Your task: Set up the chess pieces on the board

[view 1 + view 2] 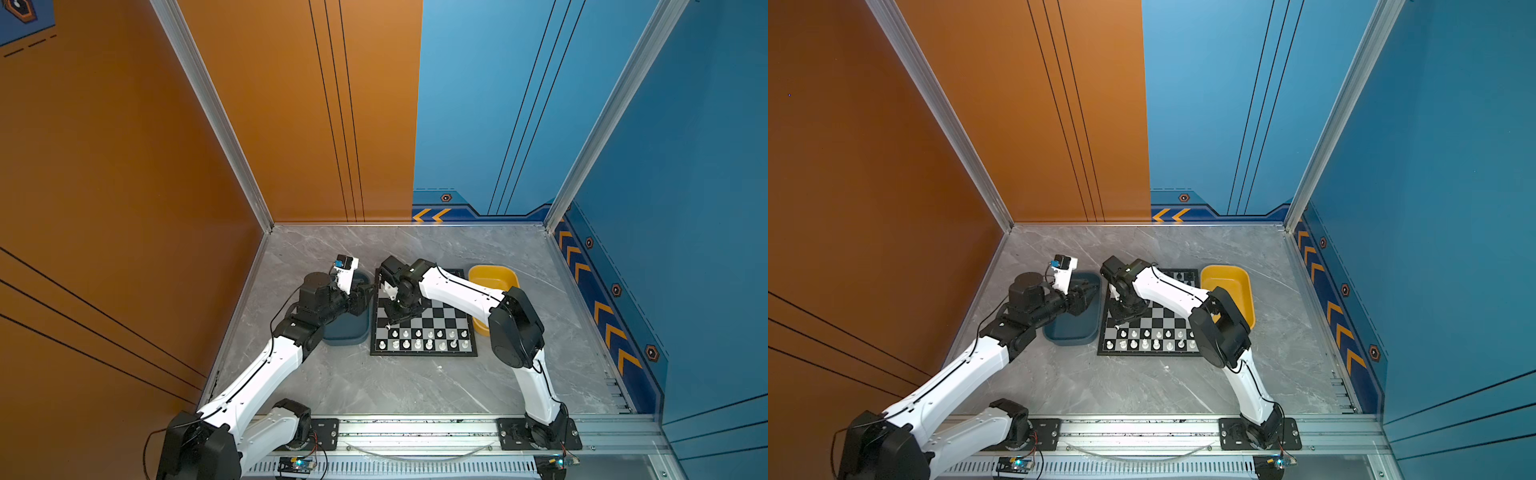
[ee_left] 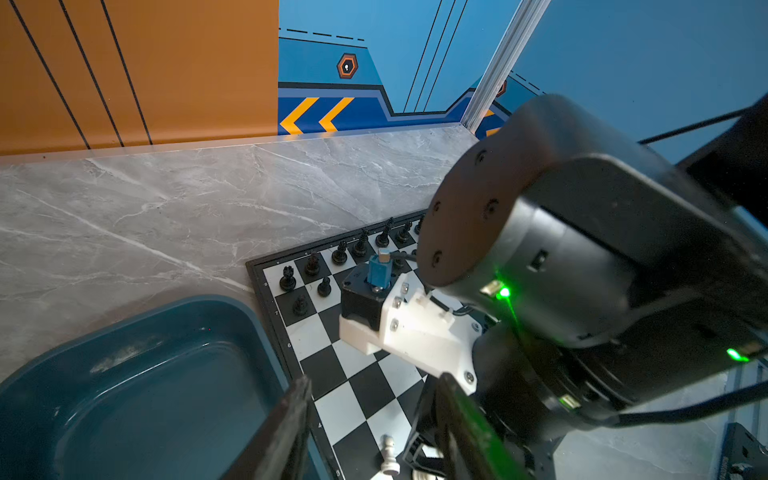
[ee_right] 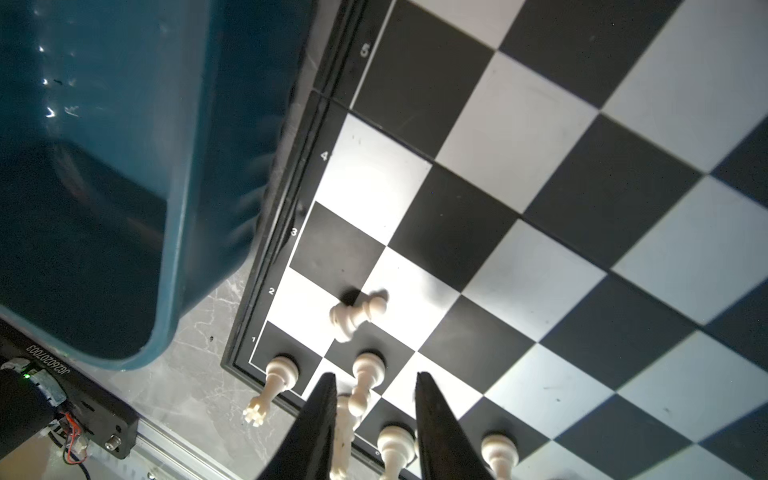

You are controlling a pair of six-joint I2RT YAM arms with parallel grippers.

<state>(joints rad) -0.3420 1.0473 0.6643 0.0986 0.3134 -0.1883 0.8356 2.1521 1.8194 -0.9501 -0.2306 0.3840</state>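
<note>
Marble tabletop (image 1: 374, 395) | white pawn (image 3: 357, 316) tipped on board (image 3: 457, 232) | right pincer (image 3: 376, 376) released | left pincer (image 2: 376, 378) released, empty

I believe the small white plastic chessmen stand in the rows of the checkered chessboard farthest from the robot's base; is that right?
Not quite: the small white plastic chessmen stand in the rows of the checkered chessboard nearest the robot's base, as both top views show.

Left arm (image 1: 266, 374): white link shells, black joint housings.
Right arm (image 1: 536, 386): white links, black joints, thin black cable alongside.
Right gripper (image 3: 375, 376): black tapered fingers.
</note>
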